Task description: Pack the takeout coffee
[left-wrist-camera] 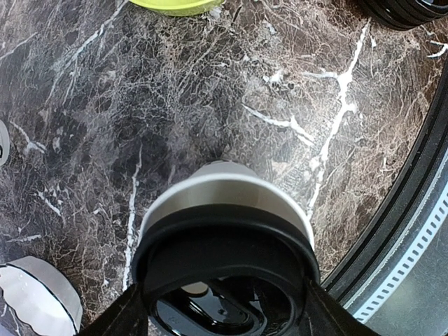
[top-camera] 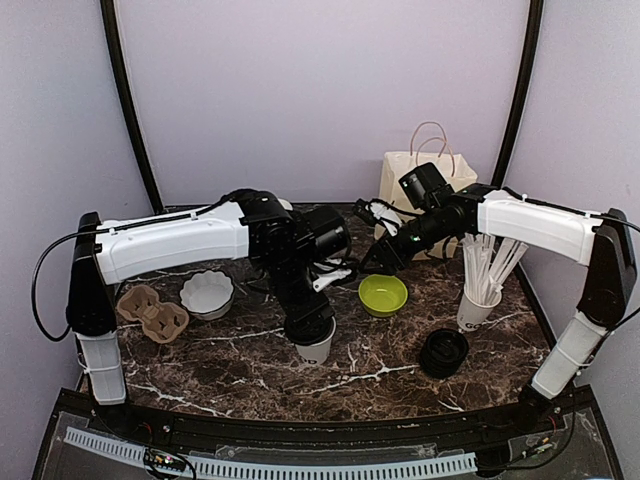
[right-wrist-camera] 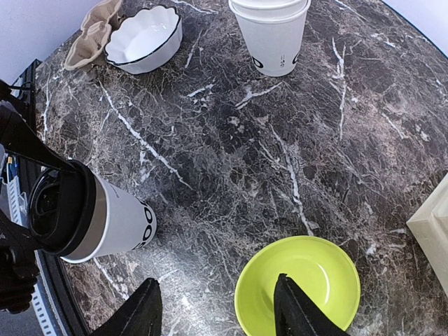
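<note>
One coffee cup, one stack of cups (right-wrist-camera: pixel 115 224) (right-wrist-camera: pixel 273 42) (another cup (top-camera: pixel 478 312) holds sticks (top-camera: pixel 490 265)), two bowls (right-wrist-camera: pixel 315 273) (right-wrist-camera: pixel 143 35), one carrier (top-camera: pixel 152 312), one bag (top-camera: pixel 405 175).

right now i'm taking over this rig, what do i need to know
Left gripper: shut on a black lid, fitting it onto an open coffee cup, not yet seated, near the table's front edge.
Right gripper: open, empty, above the green bowl.
Stack of cups: standing apart on the table, top out of frame.
Cardboard carrier: empty. Paper bag: at the back, inside unseen.
Left to do: seat the lid, pack the cup.
</note>
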`<state>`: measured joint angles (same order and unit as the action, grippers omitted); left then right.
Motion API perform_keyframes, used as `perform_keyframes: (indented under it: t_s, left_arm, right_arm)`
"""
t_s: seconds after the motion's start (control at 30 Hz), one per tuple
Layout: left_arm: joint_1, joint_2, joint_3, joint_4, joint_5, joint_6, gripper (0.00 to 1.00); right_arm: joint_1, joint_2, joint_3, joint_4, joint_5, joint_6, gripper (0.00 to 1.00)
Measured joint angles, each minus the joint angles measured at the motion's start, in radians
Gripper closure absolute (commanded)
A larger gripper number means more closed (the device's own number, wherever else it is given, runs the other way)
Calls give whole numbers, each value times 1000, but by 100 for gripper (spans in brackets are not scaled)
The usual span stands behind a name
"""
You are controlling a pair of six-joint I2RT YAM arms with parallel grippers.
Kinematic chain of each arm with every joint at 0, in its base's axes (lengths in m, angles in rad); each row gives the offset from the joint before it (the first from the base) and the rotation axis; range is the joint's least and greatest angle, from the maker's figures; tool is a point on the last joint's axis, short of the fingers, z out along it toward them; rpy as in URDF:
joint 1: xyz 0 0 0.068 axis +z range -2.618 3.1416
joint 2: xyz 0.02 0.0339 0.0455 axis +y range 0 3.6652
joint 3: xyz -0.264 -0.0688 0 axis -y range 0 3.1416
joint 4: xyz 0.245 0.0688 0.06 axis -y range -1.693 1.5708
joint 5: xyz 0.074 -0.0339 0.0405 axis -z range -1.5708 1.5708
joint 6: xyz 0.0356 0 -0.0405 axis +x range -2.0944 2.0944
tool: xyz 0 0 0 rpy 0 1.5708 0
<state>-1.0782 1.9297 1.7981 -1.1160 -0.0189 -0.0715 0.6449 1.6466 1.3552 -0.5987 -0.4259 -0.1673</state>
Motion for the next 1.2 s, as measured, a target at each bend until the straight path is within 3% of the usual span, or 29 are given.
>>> perform_keyframes:
  t_s: [1.2]
  left_arm:
    - [-14,27,55,30,26,9,34]
  right_arm:
    - [-5,0,-5,0,0,-7,45]
